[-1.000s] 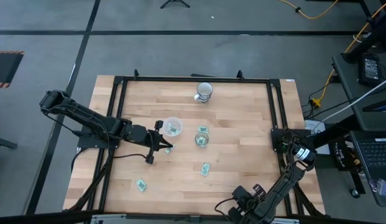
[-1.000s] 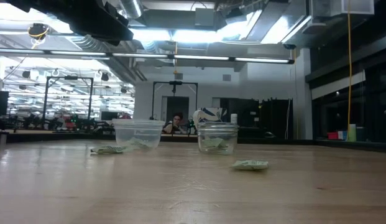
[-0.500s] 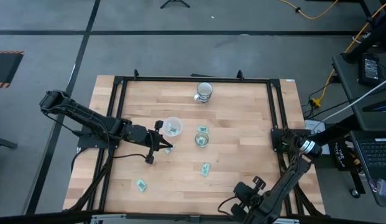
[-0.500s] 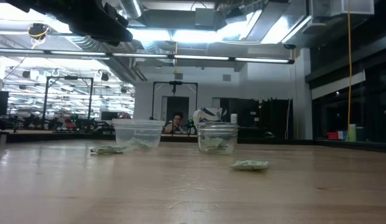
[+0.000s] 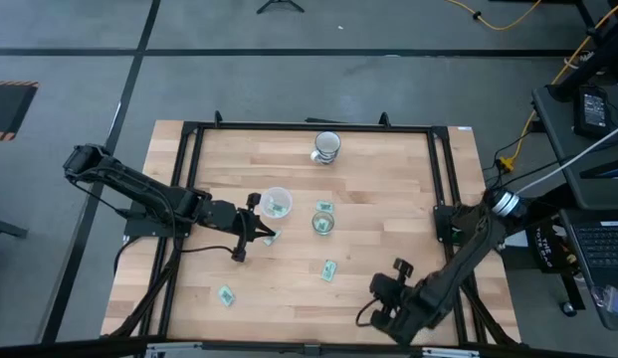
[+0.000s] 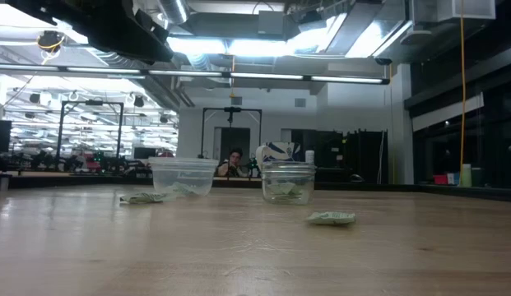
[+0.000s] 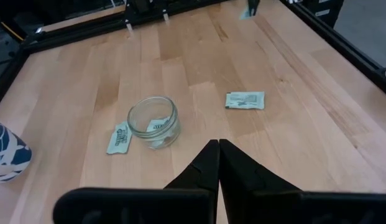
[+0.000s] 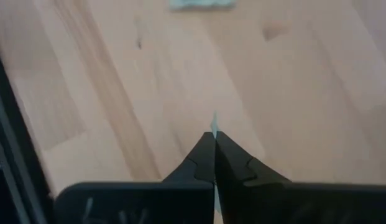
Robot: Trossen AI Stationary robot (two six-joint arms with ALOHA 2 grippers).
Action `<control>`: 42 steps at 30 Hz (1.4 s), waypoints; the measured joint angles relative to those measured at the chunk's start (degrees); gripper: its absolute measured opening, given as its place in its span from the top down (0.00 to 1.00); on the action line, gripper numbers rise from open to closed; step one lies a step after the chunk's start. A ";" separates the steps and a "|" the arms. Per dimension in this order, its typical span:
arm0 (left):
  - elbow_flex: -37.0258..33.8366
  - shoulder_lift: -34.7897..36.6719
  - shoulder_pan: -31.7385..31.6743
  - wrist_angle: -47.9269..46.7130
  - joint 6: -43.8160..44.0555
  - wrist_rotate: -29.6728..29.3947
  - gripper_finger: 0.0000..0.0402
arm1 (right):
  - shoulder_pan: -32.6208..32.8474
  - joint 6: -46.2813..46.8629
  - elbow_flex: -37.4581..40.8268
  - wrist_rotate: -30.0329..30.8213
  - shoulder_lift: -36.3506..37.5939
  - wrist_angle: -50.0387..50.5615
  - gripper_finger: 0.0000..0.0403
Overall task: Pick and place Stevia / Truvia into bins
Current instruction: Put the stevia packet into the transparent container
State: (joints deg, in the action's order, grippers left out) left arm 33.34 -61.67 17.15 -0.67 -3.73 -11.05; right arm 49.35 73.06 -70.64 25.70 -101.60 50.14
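The wide translucent cup (image 5: 277,202) holds a green-and-white packet; it also shows in the low view (image 6: 183,175). The narrow clear cup (image 5: 322,223) (image 7: 154,121) holds packets too. One packet (image 7: 119,138) lies flat against its far side. Two more packets lie flat on the table, one right of the middle (image 5: 328,268) (image 7: 245,99) and one near the front left (image 5: 226,295). My left gripper (image 5: 269,236) (image 7: 217,146) is shut and empty, just near-left of the wide cup. My right gripper (image 5: 376,291) (image 8: 213,140) is shut, above the table's near right part.
An opaque ribbed cup (image 5: 327,146) stands at the table's far middle, and shows patterned in the left wrist view (image 7: 6,155). A black frame (image 5: 309,126) runs round the tabletop. Bare wood lies between the packets and the near edge.
My right arm has swung up from the table's near edge, and its gripper has gone toward the far edge and over the tabletop, nearer the packet right of the middle. My left arm, the cups and the packets have kept still, except for one packet lifted in my right gripper.
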 joint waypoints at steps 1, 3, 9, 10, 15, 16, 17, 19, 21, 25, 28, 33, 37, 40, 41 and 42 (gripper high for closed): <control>0.00 0.00 0.00 0.00 -0.02 0.00 0.99 | -0.63 -1.66 2.30 0.75 1.69 -2.12 1.00; 0.00 0.00 0.00 0.00 -0.04 0.00 0.99 | -2.22 -5.12 6.53 2.09 5.44 -5.47 1.00; 0.00 0.00 0.00 0.00 -0.04 -0.25 0.99 | -8.24 -21.71 17.14 5.73 16.81 -20.59 1.00; 0.00 0.00 0.00 0.00 -0.04 -0.75 0.99 | -9.36 -25.19 18.68 5.64 18.58 -24.12 1.00; 0.00 0.00 0.00 0.02 -0.04 -5.21 0.99 | -15.02 -40.17 24.28 0.19 25.11 -37.13 1.00; 0.00 0.00 0.00 0.02 -0.04 -6.25 0.99 | -15.93 -42.27 24.89 -0.41 26.05 -38.90 1.00; 0.00 0.00 0.00 0.02 -0.04 -7.16 0.99 | -16.85 -44.55 25.43 -0.84 26.82 -40.29 1.00; 0.00 0.00 0.00 0.02 -0.04 -7.78 0.99 | -18.53 -48.41 26.39 -1.28 27.40 -42.23 1.00; 0.00 0.00 0.00 0.05 -0.04 -7.61 0.99 | -19.84 -51.75 26.79 -1.44 27.25 -44.13 1.00; 0.00 0.00 0.00 0.20 -0.04 -7.22 0.99 | -21.85 -58.38 26.80 -1.88 25.95 -49.25 1.00; 0.00 0.00 0.00 0.37 -0.52 -7.26 0.99 | -23.42 -62.18 26.78 -2.52 24.82 -53.42 1.00; 0.00 0.00 0.00 0.46 -0.61 -7.26 0.99 | -27.30 -63.11 26.78 -5.37 23.34 -55.66 1.00; 0.00 0.00 0.00 0.09 -0.60 -7.28 0.99 | -31.04 -63.31 26.74 -8.86 21.77 -57.19 1.00; 0.00 0.00 0.00 0.07 -0.59 -7.28 0.99 | -33.81 -64.52 25.96 -11.79 20.04 -57.65 1.00; 0.00 0.00 0.00 0.07 -0.59 -7.30 0.99 | -34.69 -65.05 25.54 -12.60 19.40 -57.56 1.00; 0.00 0.00 0.00 0.02 -0.57 -7.30 0.99 | -35.54 -65.78 24.68 -13.39 18.53 -57.62 1.00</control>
State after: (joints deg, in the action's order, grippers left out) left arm 33.34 -61.67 17.15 -0.64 -4.30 -18.35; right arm 13.81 7.28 -45.96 12.32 -83.07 -7.48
